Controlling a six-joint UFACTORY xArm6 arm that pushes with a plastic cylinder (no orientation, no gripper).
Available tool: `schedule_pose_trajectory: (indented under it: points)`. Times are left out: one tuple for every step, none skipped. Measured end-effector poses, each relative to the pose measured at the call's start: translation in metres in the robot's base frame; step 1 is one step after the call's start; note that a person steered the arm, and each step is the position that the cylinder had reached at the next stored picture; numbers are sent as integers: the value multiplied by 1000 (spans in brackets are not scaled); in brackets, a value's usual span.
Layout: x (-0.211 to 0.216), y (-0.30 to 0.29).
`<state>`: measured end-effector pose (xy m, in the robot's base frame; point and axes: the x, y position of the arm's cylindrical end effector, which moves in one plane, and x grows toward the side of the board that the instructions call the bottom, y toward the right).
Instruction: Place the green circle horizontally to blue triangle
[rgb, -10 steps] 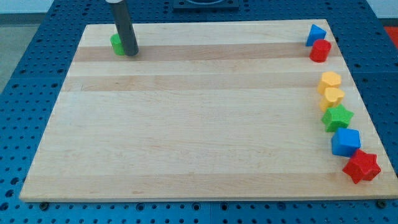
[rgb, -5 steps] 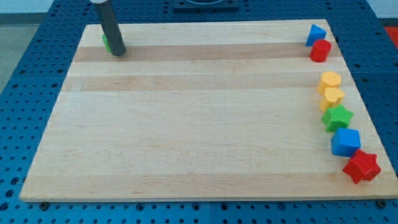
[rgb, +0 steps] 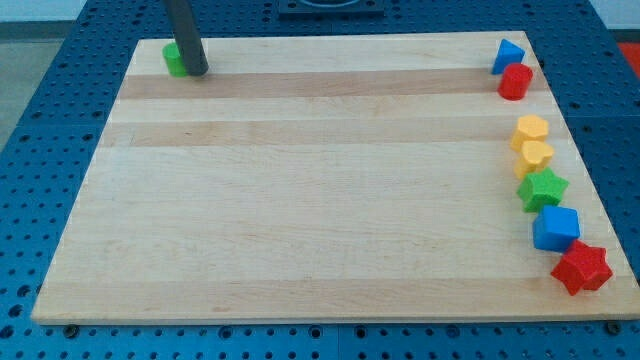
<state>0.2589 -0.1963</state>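
The green circle (rgb: 174, 59) sits near the board's top left corner, partly hidden behind my rod. My tip (rgb: 196, 72) rests on the board just right of it, touching its right side. The blue triangle (rgb: 507, 54) stands at the board's top right corner, far across from the green circle at about the same height in the view.
A red cylinder (rgb: 515, 81) sits just below the blue triangle. Down the board's right edge lie two yellow blocks (rgb: 532, 129) (rgb: 536, 155), a green star (rgb: 542, 188), a blue cube (rgb: 556, 228) and a red star (rgb: 581, 267). The wooden board (rgb: 300, 200) lies on a blue perforated table.
My tip has moved left and then towards the view's top. The green circle has been pushed left and up, closer to the board's top left corner.
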Motion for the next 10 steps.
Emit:
schedule_pose_trajectory:
  points:
    - [-2,0]
    - [-2,1]
    - [-2,4]
    - [-2,5]
    - [-2,5]
    - [-2,10]
    - [-2,19]
    - [-2,33]
    - [-2,48]
    - [-2,66]
